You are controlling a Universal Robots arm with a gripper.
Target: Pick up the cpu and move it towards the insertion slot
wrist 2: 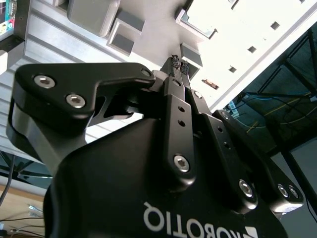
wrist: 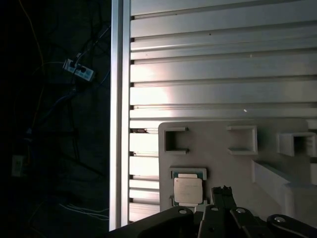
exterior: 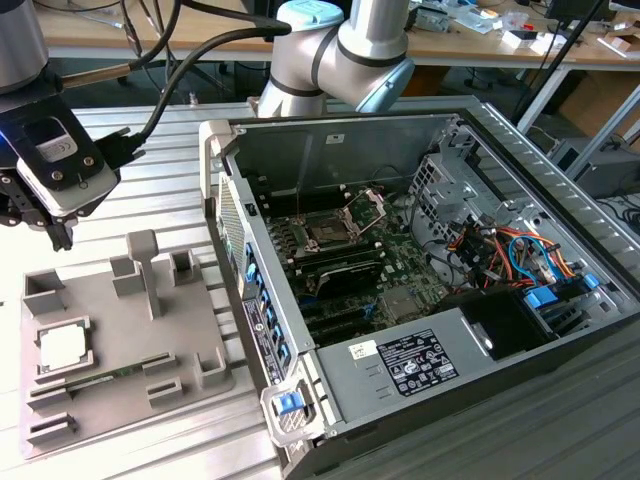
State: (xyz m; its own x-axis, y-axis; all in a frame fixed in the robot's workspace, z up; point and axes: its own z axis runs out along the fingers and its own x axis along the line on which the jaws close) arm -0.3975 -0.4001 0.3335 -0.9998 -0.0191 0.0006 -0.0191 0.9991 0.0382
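My gripper [wrist: 223,190] hangs over the grey tray [exterior: 105,325], fingertips together on nothing. The cpu [wrist: 188,190] lies unpicked in its recess. The insertion slot [exterior: 328,232] sits well apart, toward the exterior view's right.

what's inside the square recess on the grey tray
The cpu lies flat in the square recess of the grey tray, pale top facing up. The recess floor beneath the chip is covered, so it cannot be seen.
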